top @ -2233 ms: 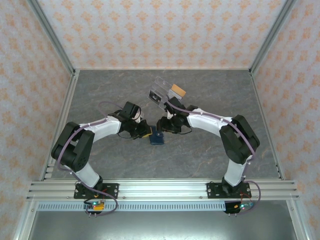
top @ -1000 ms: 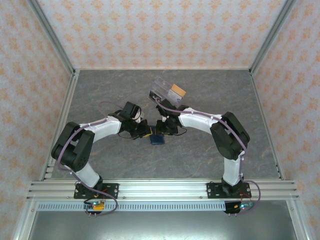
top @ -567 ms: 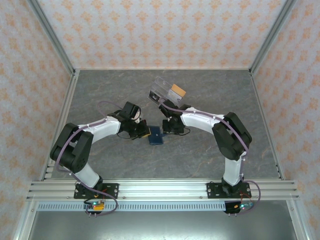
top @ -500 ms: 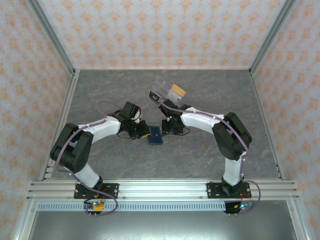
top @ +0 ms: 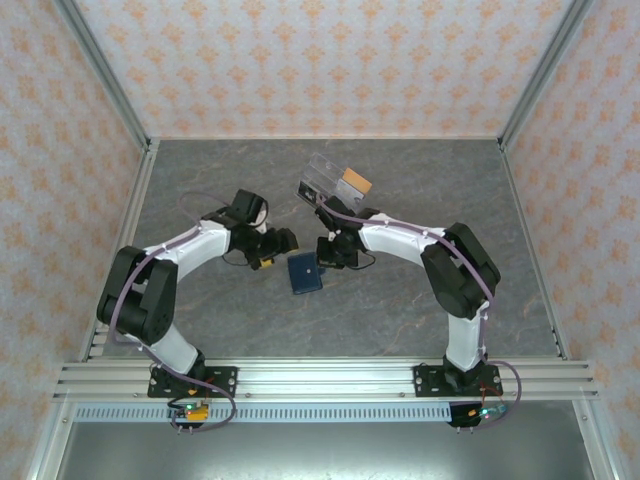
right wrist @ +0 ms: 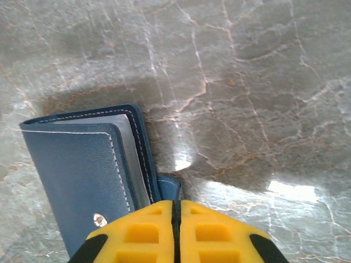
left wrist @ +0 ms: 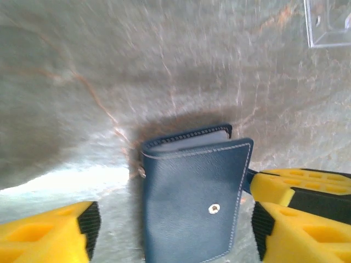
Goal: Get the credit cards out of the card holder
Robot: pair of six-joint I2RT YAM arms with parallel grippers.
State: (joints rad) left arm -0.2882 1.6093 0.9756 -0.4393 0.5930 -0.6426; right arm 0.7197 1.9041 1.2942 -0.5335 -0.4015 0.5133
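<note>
Holder (top: 305,272) lay closed mid-table. Left gripper (top: 277,245) stood wide open and empty, just left of it. Right gripper (right wrist: 176,205) was pinched shut on tab (right wrist: 171,186). Risk: a tab pull could drag the unbraced holder.

A clear acrylic box (top: 322,172) sits on the grey marbled table (top: 200,180), ringed by patterned walls (top: 320,60).

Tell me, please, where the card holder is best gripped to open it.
I'd grip the top cover's free long edge, coming low from the side nearest the right gripper. The card holder lies flat and closed, and that edge shows separated layers to catch.
</note>
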